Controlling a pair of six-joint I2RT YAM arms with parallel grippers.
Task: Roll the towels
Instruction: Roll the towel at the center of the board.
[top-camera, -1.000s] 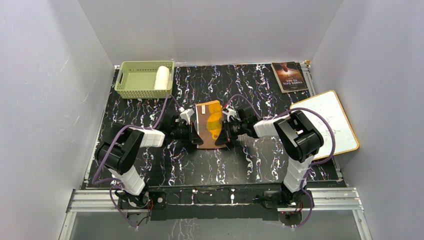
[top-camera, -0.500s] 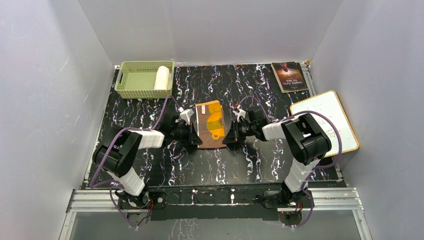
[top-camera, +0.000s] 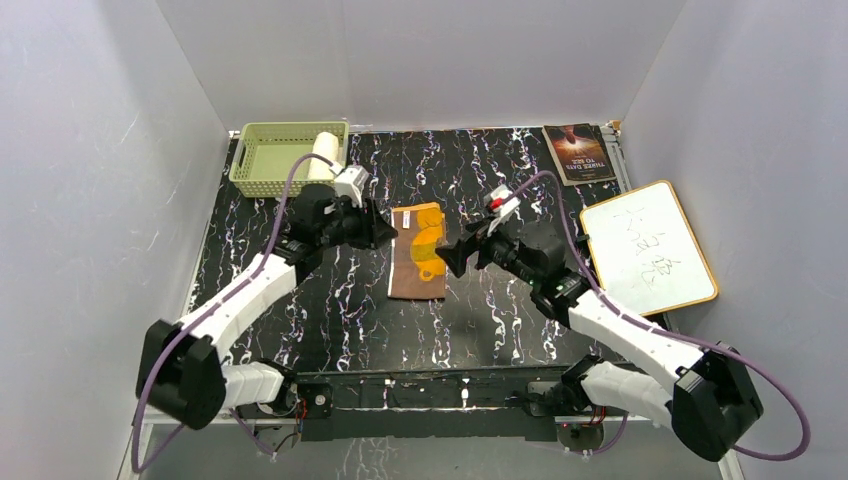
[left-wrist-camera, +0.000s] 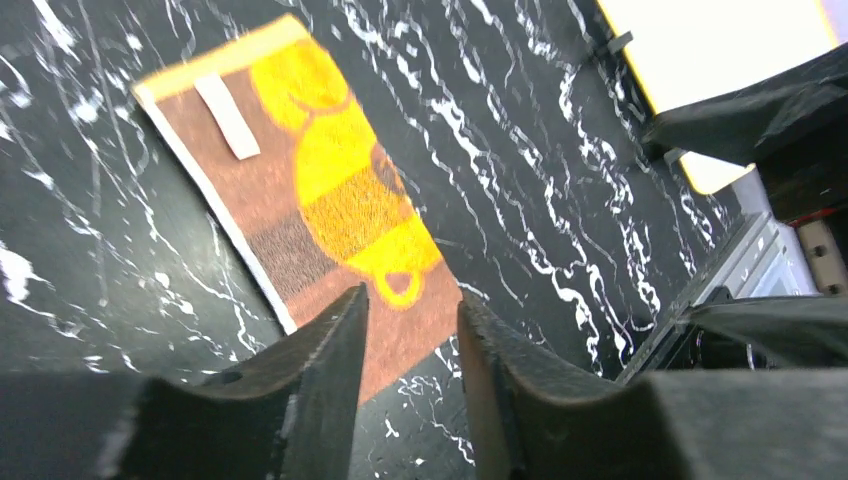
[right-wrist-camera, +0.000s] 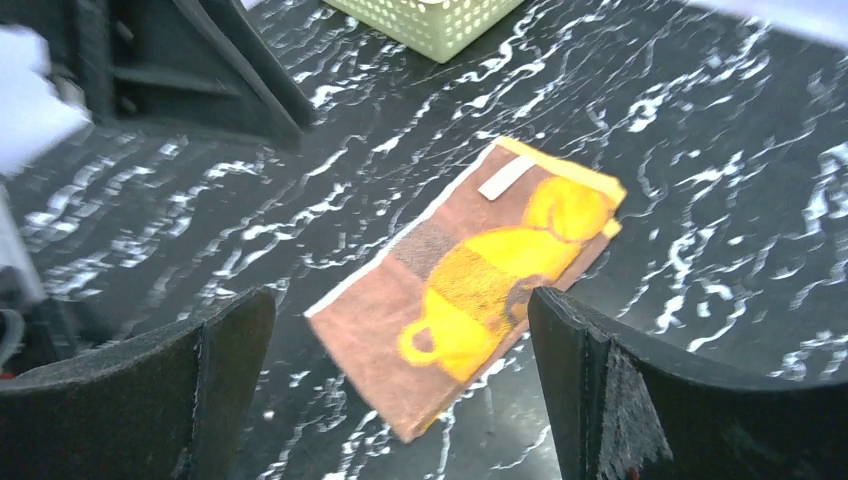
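Note:
The orange-yellow and brown towel (top-camera: 418, 255) lies flat as a folded strip in the middle of the table, and nothing is touching it. It also shows as the towel (left-wrist-camera: 320, 190) in the left wrist view and the towel (right-wrist-camera: 470, 270) in the right wrist view. My left gripper (top-camera: 388, 235) hovers at its upper left edge, open (left-wrist-camera: 410, 300), with nothing between the fingers. Open wide and empty, my right gripper (top-camera: 443, 258) hangs just off its right edge (right-wrist-camera: 400, 295). The cream-white towel (top-camera: 322, 155) lies rolled up in the green basket (top-camera: 240, 165).
The basket sits in the back left corner and shows as the basket (right-wrist-camera: 440, 15) in the right wrist view. A dark book (top-camera: 578, 152) lies at the back right. A wood-framed whiteboard (top-camera: 648, 248) rests along the right edge. Grey walls enclose three sides.
Both grippers have opened and let go of the printed towel. Both arms have risen and stretched out from their low, folded stance. The towel now lies alone, slightly nearer.

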